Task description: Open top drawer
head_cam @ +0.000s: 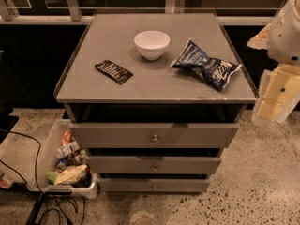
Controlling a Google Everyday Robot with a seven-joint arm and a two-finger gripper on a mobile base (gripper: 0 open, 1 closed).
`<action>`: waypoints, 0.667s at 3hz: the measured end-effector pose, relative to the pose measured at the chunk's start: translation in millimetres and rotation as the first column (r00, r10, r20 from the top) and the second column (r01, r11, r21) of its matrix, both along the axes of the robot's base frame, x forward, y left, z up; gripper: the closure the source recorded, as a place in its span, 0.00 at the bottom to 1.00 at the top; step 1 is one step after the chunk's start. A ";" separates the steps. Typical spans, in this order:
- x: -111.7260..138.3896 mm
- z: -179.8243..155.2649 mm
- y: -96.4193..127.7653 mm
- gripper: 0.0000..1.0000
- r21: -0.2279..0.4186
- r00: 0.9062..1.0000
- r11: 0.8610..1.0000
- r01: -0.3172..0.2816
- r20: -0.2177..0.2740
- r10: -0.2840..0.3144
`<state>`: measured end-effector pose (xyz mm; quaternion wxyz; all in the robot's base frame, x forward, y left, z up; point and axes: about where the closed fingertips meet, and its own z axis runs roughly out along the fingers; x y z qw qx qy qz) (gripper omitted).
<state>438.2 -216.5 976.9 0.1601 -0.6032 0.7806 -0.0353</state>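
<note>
Your arm comes in at the far right edge of the view, its white rounded housing uppermost. Directly below it hangs your gripper, pale cream, slightly tilted, partly cut off by the edge.

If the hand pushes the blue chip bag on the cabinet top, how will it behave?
The chip bag looks crumpled and puffy, so it is probably light and floppy; it would likely slide or deform, not roll. Its glossy film may be slippery. The hand is at the right edge, beside the cabinet, apart from the bag.
</note>
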 end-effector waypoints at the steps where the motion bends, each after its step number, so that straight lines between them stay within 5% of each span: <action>1: 0.0 0.0 0.0 0.00 0.000 1.000 1.000 0.000 0.000 0.000; 2: 1.2 -12.7 -1.1 0.00 0.018 1.000 1.000 0.010 -0.002 -0.009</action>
